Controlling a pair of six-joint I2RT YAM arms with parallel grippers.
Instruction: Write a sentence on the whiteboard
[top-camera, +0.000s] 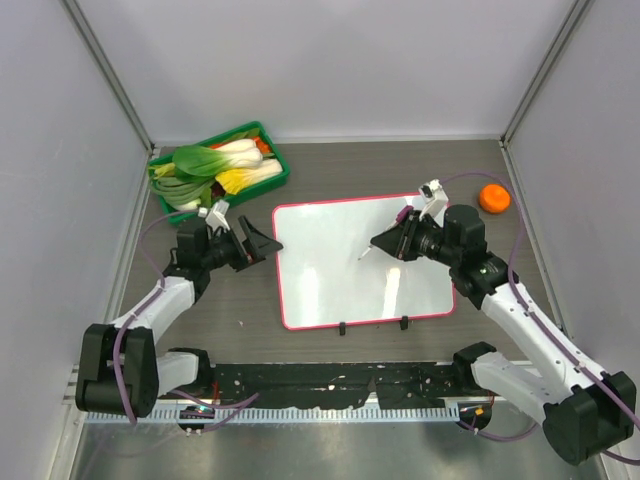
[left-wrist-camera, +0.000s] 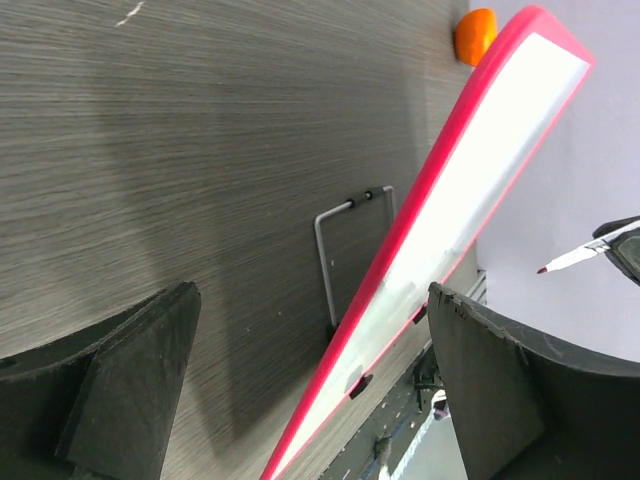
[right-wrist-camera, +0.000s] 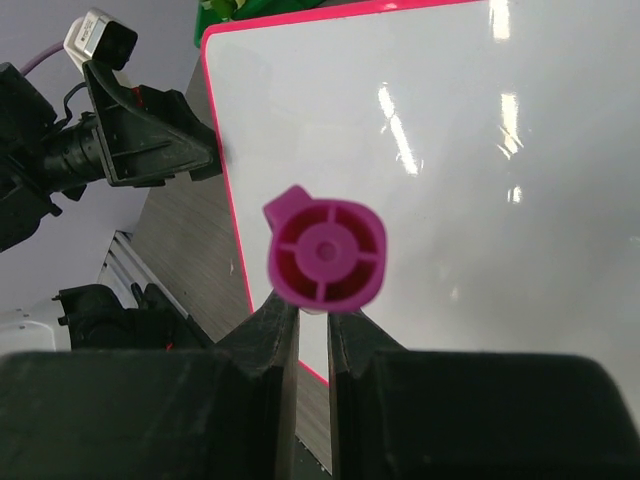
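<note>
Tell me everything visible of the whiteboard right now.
The whiteboard is a glossy white rectangle in a thin pink-red rounded frame, with two small black feet on its near edge. It is propped up at a tilt on the wood-grain table between the arms, slightly skewed. Only glare shows on it, no writing. The left gripper stands open at its left edge; the marker tip hovers clear of it.

Pink-framed whiteboard (left-wrist-camera: 480, 190) edge-on beyond wide-spread left claw (left-wrist-camera: 310, 295)

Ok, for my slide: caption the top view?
Right gripper holds marker over blank whiteboard; left gripper open at its edge.
</note>
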